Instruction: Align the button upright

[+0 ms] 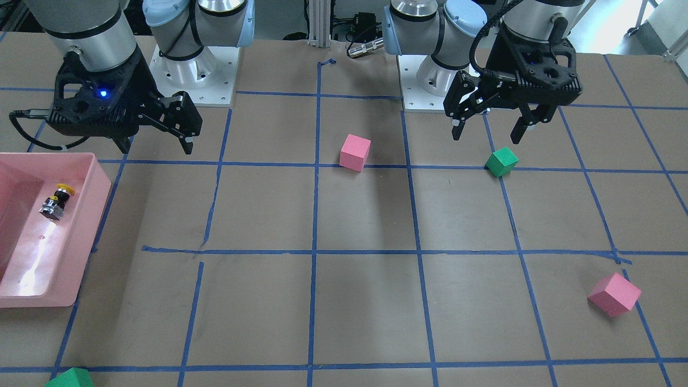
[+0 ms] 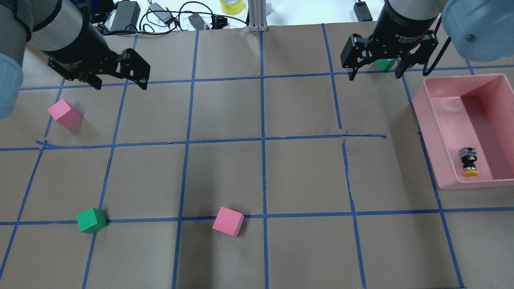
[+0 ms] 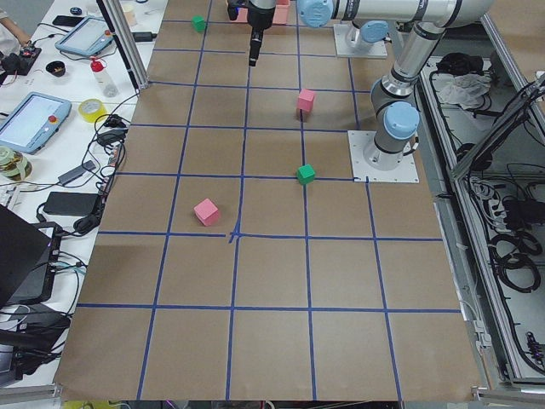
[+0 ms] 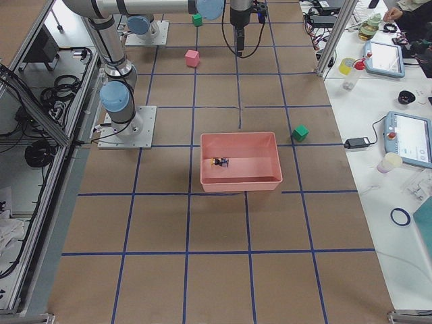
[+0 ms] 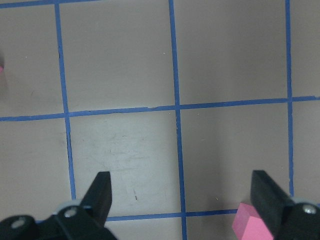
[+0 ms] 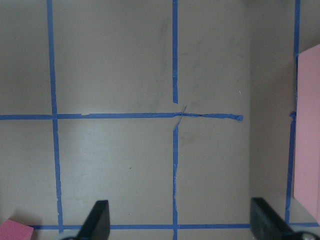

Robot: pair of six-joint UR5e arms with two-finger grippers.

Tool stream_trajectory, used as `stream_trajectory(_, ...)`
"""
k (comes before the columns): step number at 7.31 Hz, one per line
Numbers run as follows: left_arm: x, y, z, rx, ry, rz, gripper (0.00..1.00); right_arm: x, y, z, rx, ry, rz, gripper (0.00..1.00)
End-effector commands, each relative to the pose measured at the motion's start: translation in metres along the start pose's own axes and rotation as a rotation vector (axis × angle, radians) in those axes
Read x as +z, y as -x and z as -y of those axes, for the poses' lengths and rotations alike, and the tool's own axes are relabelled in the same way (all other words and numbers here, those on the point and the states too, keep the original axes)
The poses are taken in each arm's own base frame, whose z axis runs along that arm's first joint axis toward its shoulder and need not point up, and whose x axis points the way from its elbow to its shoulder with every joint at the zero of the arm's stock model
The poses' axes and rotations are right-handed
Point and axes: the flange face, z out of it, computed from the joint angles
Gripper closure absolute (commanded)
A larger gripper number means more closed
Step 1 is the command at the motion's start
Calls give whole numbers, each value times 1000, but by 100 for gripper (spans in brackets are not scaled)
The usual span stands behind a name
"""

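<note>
The button (image 1: 57, 201) lies on its side on the floor of a pink bin (image 1: 91, 215), its yellow cap toward the robot's side (image 2: 468, 161). It also shows small in the exterior right view (image 4: 220, 162). My right gripper (image 1: 156, 142) hangs open above the table beside the bin, well clear of the button (image 2: 375, 74). Its wrist view (image 6: 182, 222) shows bare paper between the fingers and the bin's edge (image 6: 307, 125) at right. My left gripper (image 1: 487, 134) hangs open and empty over the other half of the table (image 2: 120, 82) (image 5: 185, 200).
Two pink cubes (image 2: 227, 221) (image 2: 64, 113) and a green cube (image 2: 91, 220) sit on the taped brown paper. Another green cube (image 2: 385, 63) shows behind the right gripper. Cables and a tape roll (image 2: 231, 6) lie past the far edge.
</note>
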Motion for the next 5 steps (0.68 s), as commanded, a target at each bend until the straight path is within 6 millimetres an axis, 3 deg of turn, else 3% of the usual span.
stream_trajectory(1,0,0,0,-1,0,0,0,-3,-2,2,-4,-6,12,0)
stream_trajectory(5,0,0,0,-1,0,0,0,-4,-4,1,1,-6,0,0)
